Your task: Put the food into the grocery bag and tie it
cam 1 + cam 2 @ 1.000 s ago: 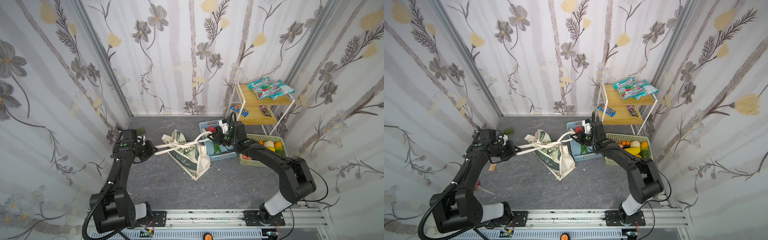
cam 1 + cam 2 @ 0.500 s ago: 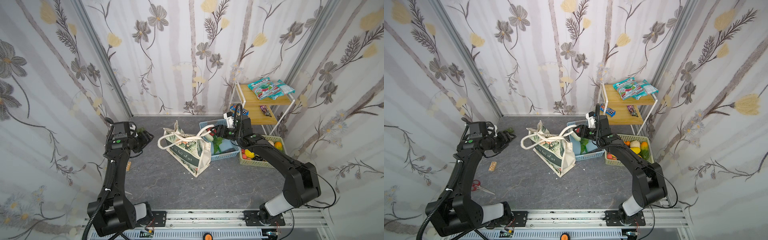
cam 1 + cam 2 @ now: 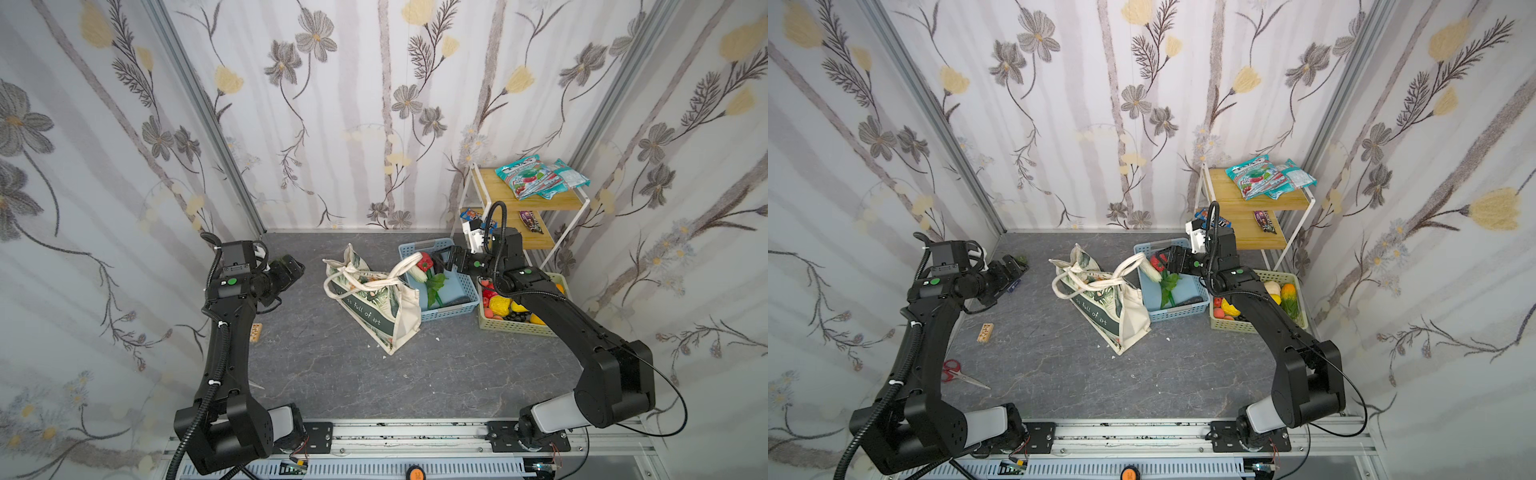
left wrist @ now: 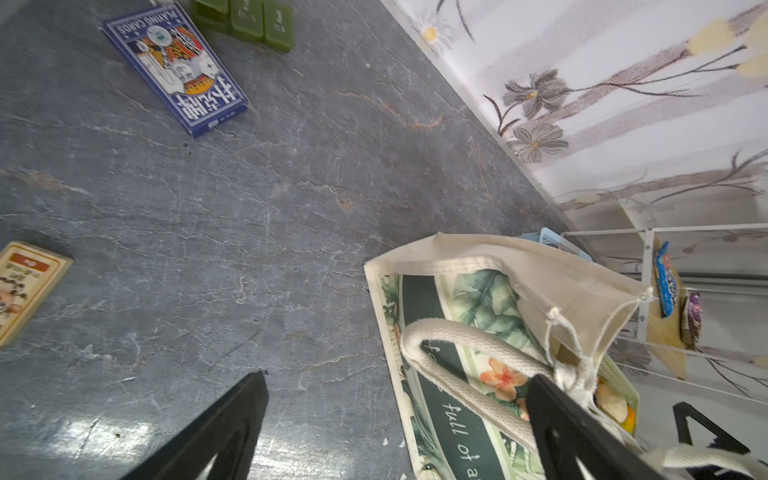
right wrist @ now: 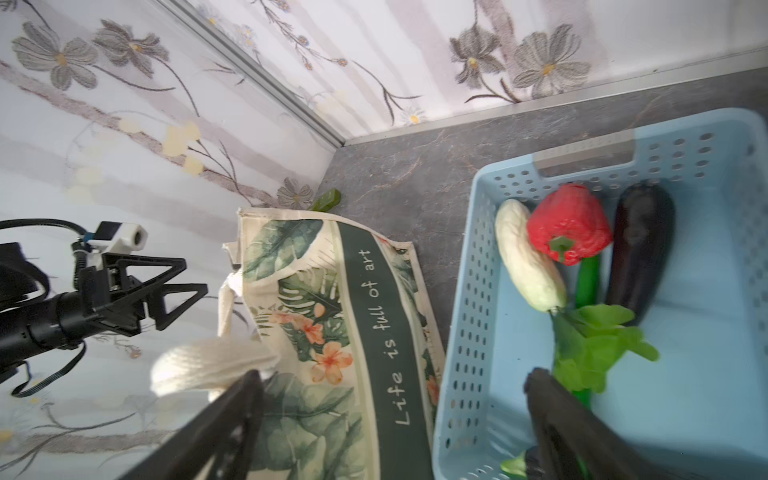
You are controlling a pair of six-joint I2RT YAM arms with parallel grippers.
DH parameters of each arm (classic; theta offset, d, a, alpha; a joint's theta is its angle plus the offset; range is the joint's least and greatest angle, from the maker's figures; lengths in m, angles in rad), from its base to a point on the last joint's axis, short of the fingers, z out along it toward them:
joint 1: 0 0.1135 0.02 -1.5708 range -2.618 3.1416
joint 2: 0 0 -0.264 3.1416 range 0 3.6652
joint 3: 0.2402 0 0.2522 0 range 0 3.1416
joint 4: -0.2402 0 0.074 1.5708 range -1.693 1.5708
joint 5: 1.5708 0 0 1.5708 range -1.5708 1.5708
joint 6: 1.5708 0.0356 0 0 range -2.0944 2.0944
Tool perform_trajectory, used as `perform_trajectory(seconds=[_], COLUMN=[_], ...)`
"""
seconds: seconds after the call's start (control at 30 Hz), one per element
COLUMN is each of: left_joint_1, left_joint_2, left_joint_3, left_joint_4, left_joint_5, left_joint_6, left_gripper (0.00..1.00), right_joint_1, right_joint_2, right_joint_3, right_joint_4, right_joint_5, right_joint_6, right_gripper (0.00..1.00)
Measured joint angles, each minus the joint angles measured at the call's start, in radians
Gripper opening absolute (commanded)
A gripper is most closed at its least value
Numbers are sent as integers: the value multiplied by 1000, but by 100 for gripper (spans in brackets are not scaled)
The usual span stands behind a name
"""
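The grocery bag (image 3: 374, 303) (image 3: 1106, 305), a cream floral tote with a dark green lettered band, lies slumped mid-floor. Its two loop handles cross over its mouth, and one handle (image 3: 405, 266) leans on the light blue basket (image 3: 453, 307). My left gripper (image 3: 293, 266) (image 4: 397, 376) hovers open and empty, left of the bag. My right gripper (image 3: 442, 257) (image 5: 395, 374) is open and empty above the blue basket, beside that handle. Food in the blue basket: a red pepper (image 5: 569, 224), a white vegetable (image 5: 528, 262), an eggplant (image 5: 640, 245) and leafy greens (image 5: 594, 345).
A pale yellow basket (image 3: 515, 328) of toy fruit sits right of the blue one. The white-framed shelf (image 3: 536, 203) behind holds snack packets (image 3: 536, 178). A card box (image 4: 178, 70), green tiles (image 4: 249, 18), a wooden block (image 3: 985, 332) and scissors (image 3: 955, 372) lie at left.
Both grippers were shut on the handles and pulling them apart. Both have opened and let go, the arms drew back outward, and the handles fell slack on the bag.
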Motion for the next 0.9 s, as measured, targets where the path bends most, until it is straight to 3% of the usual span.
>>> perform_trajectory(seconds=[0.1, 0.3, 0.43, 0.53, 0.67, 0.9], left_joint_1=[-1, -19, -70, -79, -111, -154], left_joint_2=[-48, -133, -134, -80, -13, 76], left_joint_3=[-82, -394, -597, -682, -753, -813], left_joint_4=[62, 320, 474, 506, 549, 769], left_joint_5=[-97, -245, -283, -298, -330, -401], left_joint_6=[38, 154, 224, 245, 272, 306], left_gripper=[100, 100, 100, 100, 100, 100], right_joint_1=[-46, -144, -176, -200, -248, -264], right_joint_2=[-68, -203, -364, -400, -359, -220], right_joint_3=[-68, -278, -546, -652, -709, -834], right_joint_4=[-13, 82, 283, 394, 564, 900], right_joint_5=[92, 361, 556, 640, 697, 679], right_joint_6=[-61, -175, -279, -340, -370, -390], right_gripper=[100, 100, 100, 100, 100, 100])
